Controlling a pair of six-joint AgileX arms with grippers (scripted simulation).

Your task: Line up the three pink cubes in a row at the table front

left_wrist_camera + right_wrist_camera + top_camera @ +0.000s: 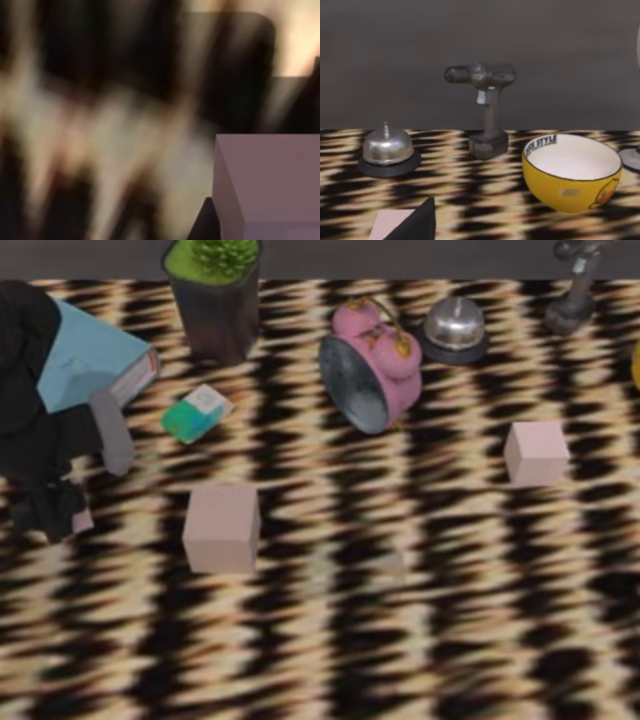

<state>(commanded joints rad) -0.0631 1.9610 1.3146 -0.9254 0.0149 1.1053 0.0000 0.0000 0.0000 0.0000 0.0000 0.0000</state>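
Three pink cubes sit well apart on the table [420, 640]. The small cube [83, 522] is at the far left, mostly hidden beneath the left gripper [52, 512], which hangs low over it. In the left wrist view this cube [270, 185] fills the near corner, with dark parts of the gripper close beside it. Whether the gripper is clenched on the cube or loose around it, I cannot tell.

The large cube [221, 528] stands right of that, on open table left of centre. The medium cube [535, 452] is far across on the right side, alone.

Along the back lie a blue book [90, 355] under the left arm, a teal block [195, 412] near it, a dark plant pot [213, 300], a pink clock [372, 365] standing upright, a bell [455, 328] just beside the clock, and a drill [575, 290].

The right arm is outside the top view. Its wrist view looks toward the bell, the drill and a yellow bowl [572, 172], with a dark wedge [420, 220] over a pale pink face at the edge. I cannot tell the right gripper's state either.
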